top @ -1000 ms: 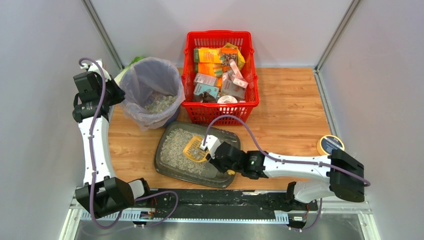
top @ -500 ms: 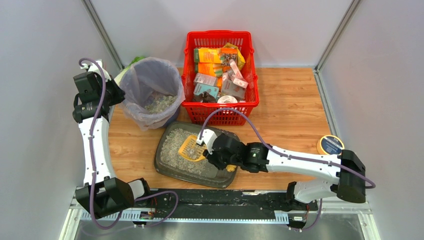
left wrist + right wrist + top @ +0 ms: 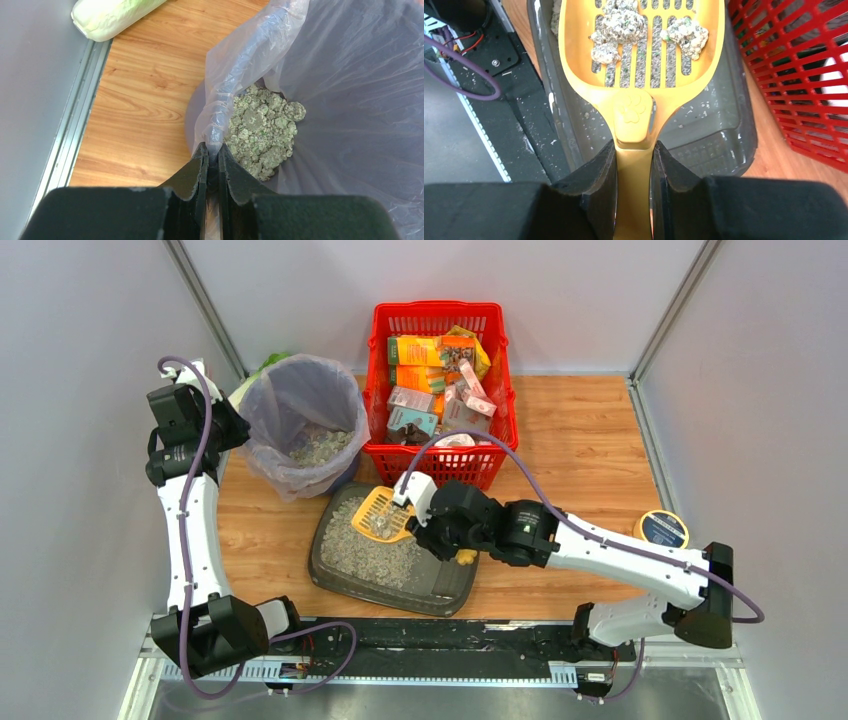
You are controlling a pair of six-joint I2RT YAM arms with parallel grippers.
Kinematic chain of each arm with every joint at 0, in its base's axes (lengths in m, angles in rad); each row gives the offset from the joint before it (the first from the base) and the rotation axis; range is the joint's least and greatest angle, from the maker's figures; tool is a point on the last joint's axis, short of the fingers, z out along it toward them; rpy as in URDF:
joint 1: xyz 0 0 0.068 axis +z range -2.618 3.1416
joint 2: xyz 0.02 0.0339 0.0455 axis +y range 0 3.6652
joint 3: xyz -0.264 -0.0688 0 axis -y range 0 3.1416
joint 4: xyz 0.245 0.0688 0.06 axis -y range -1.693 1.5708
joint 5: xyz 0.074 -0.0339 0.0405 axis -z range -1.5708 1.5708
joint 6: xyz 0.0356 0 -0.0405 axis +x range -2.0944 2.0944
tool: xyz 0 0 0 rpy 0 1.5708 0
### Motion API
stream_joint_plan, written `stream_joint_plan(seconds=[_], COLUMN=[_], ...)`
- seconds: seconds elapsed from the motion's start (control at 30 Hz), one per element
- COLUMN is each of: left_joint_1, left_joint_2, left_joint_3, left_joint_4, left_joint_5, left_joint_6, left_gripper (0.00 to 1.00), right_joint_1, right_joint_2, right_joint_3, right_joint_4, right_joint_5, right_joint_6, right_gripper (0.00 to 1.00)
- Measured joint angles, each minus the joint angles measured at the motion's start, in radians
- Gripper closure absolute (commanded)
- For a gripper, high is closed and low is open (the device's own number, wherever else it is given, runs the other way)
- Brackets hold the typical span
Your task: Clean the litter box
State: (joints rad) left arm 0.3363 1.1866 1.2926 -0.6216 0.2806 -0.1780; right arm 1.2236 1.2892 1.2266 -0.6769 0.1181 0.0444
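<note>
While the right pincer [image 3: 634, 150] is clamped on the handle of the yellow scoop [image 3: 634, 102], with a few clumps [image 3: 621, 27] lying on the slotted blade, the step in hand looks like carrying that load to the bin [image 3: 300, 405]. The litter box [image 3: 448, 588] sits on the bench [image 3: 580, 440], just in front of the red basket [image 3: 440, 468] and beside the bin, and the scoop hangs over its far end. To do this well, I would hold the blade level so nothing rolls off the open front lip. I would also give loose grains a moment to drop through the slots while the tray is underneath. The path should run leftward over the tray as long as it can, staying clear of the basket's wall, which is close on the far side. The left pincer [image 3: 212, 156] is closed on the rim of the bag [image 3: 216, 120], holding the mouth open. The scoop should tip only once the blade is well inside that mouth.
</note>
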Motion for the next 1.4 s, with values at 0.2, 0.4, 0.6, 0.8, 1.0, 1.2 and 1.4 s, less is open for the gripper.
stream_joint_plan(seconds=[0.2, 0.4, 0.6, 0.8, 1.0, 1.2, 1.4], left_joint_1=[0.000, -0.006, -0.021, -0.022, -0.023, -0.023, -0.023], left_joint_2=[-0.001, -0.001, -0.003, -0.005, -0.032, -0.042, -0.042], left_joint_3=[-0.003, -0.002, -0.003, -0.005, -0.030, -0.038, -0.038], left_joint_4=[0.004, 0.002, 0.003, 0.006, 0.013, 0.013, 0.013], left_joint_5=[-0.002, -0.023, -0.051, -0.056, -0.065, -0.072, -0.073], left_joint_6=[-0.001, -0.002, 0.001, 0.002, 0.003, 0.003, 0.003], left_gripper=[1.00, 1.00, 1.00, 1.00, 1.00, 1.00, 1.00], right_joint_1=[-0.039, -0.045, -0.082, -0.126, -0.183, -0.238, -0.324], right_joint_2=[0.063, 0.122, 0.184, 0.302, 0.432, 0.526, 0.559], right_joint_3=[0.119, 0.268, 0.414, 0.525, 0.649, 0.776, 0.775], right_joint_4=[-0.034, -0.057, -0.067, -0.046, -0.028, 0.022, 0.152], right_joint_5=[-0.016, -0.032, -0.069, -0.132, -0.229, -0.336, -0.510], right_joint_6=[-0.054, -0.115, -0.169, -0.191, -0.171, -0.047, 0.217], right_gripper=[1.00, 1.00, 1.00, 1.00, 1.00, 1.00, 1.00])
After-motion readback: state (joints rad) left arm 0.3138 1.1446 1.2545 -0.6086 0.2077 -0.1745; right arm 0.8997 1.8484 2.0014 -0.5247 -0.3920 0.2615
